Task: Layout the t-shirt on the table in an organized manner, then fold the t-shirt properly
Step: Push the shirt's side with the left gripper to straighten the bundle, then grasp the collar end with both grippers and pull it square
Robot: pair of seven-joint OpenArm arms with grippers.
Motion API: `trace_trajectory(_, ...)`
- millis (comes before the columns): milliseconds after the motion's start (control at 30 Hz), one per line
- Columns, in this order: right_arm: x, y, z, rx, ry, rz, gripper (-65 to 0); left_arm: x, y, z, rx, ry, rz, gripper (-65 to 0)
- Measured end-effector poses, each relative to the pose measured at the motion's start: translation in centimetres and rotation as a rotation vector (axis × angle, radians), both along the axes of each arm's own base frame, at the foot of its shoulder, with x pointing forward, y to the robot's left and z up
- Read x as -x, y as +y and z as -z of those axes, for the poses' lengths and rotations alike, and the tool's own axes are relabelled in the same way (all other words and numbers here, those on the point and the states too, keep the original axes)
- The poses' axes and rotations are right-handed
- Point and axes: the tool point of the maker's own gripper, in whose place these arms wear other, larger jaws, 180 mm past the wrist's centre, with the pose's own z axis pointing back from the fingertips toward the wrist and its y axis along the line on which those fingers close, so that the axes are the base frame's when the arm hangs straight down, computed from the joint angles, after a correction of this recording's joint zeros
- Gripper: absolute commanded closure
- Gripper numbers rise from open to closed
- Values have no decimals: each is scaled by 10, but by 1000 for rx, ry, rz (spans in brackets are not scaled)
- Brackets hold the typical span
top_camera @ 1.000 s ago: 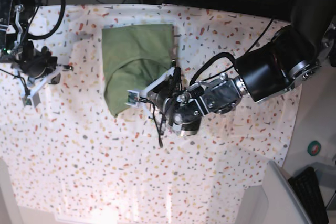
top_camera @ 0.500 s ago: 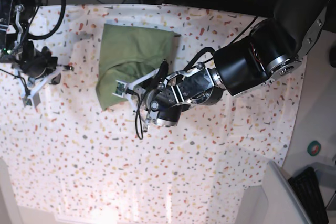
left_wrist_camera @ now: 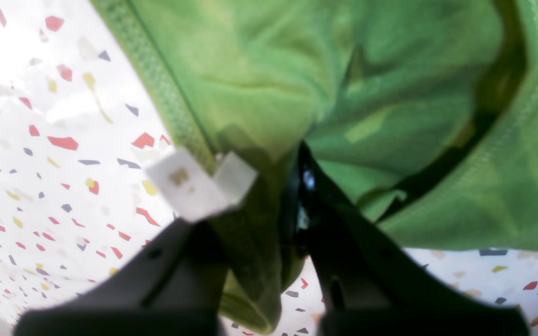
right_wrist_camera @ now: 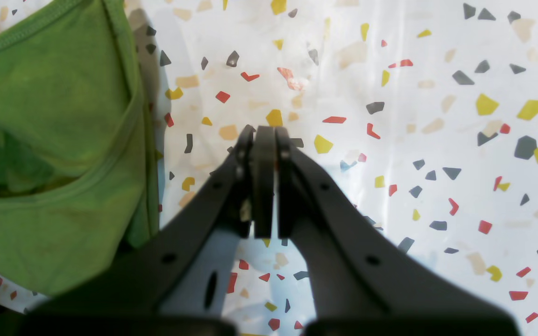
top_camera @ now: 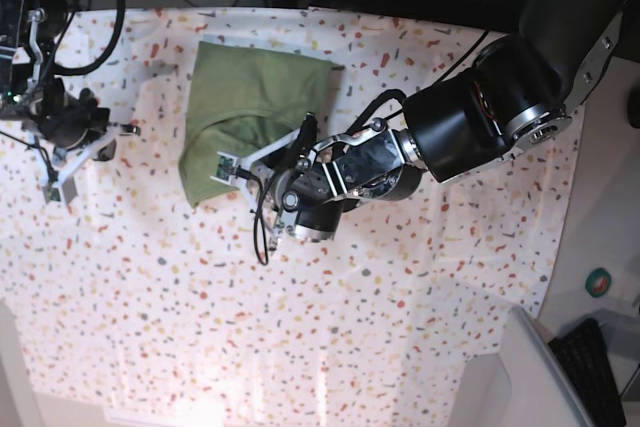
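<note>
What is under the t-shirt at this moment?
The speckled table lies under the t-shirt on every visible side. The left gripper pinches a fold of it. Anything under the folded layers is covered.

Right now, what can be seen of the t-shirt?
The t-shirt is plain olive-green soft knit with stitched hems, no print. It lies folded into a compact, rumpled block on the speckled table, toward the far side, with loose layers gaping open. The left gripper is pinching a bunched fold at its near edge. The right gripper, shut, sits beside it without touching.
</note>
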Motion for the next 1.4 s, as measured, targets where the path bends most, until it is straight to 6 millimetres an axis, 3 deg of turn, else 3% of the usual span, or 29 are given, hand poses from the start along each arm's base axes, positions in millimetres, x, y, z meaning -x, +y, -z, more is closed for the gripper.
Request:
trace_trajectory(133,0,1,0,-1,1,-2,0,-5,0,-3,0,-11,0,-329)
trace_trajectory(233,0,2,1,-2,1,-4,0,-7,-1,-5,2,-16,-1,-397)
trace_trajectory(300,0,3,1,-4,2,-4,0,-9,-3,-9,7,-26,5,-406)
trace_trajectory(400,0,3,1,-4,2,-4,0,-14,-11,-22,60,-35,-10,-405)
trace_trajectory(567,1,3,1,-5,5,-5,0,-42,-20,-59,149,-111,-74,-405)
trace_trajectory(700,6,6,0,-6,4,-10,0,-40,-18,-72,126,-146,-73,-400)
trace_trajectory(767,16,8,-7,9,-10,-26,0,-38,-19,-94,207,-164,-128,-324)
trace_trajectory(833,23,18,-18,31,-29,-69,0,-36,-12,-116,293,-190,-215,-151)
trace_trajectory(867,28,28,-20,30,-31,-109,0,-26,-9,-120,330,-186,-251,-35)
trace_trajectory(900,31,44,-22,7,-35,-151,0,-15,-3,-119,345,-189,-284,0)
trace_trajectory(1033,51,82,-20,-32,-14,-259,0,56,10,-77,327,-100,-355,0)
trace_trajectory(1100,61,96,-14,-42,16,-305,0,86,14,-56,304,-52,-370,0)
trace_trajectory(1167,67,113,-13,-66,22,-348,0,109,10,-46,333,-2,-372,0)
trace_trajectory(1267,70,136,-14,-101,19,-403,0,138,11,-34,321,62,-382,0)
trace_trajectory(1400,77,143,-11,-103,34,-430,0,156,12,-27,311,102,-389,0)
